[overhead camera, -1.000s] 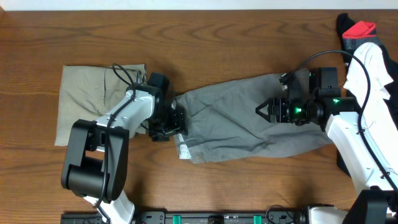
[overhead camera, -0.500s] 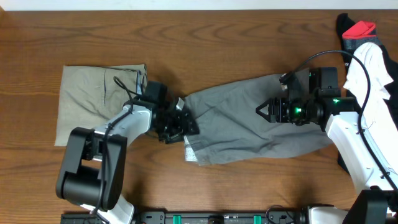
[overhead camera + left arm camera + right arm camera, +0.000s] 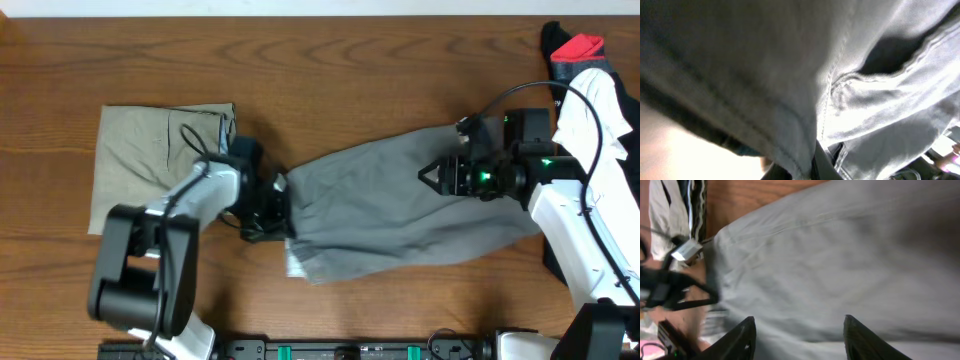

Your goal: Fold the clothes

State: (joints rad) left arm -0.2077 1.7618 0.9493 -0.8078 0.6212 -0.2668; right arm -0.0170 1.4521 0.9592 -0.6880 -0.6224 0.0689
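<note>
The mid-grey shorts (image 3: 400,215) lie spread across the middle of the table. My left gripper (image 3: 278,205) is shut on their left edge. In the left wrist view grey cloth (image 3: 790,75) fills the frame, with a hem fold pinched between the gripper (image 3: 807,167) fingers at the bottom. My right gripper (image 3: 432,176) stands open over the shorts' upper right part. In the right wrist view its gripper (image 3: 799,332) has dark fingertips (image 3: 746,335) spread wide above the grey fabric (image 3: 840,255), holding nothing. Khaki-beige shorts (image 3: 150,165) lie folded at the left.
A heap of other garments, black, red and white (image 3: 585,60), sits at the table's far right by the right arm. The left arm's cable (image 3: 200,125) loops over the khaki shorts. Bare wooden table (image 3: 350,70) shows behind the shorts.
My left gripper has closed on the grey shorts' left edge, and that edge has bunched and shifted. The right gripper's fingers have narrowed a little while staying over the cloth.
</note>
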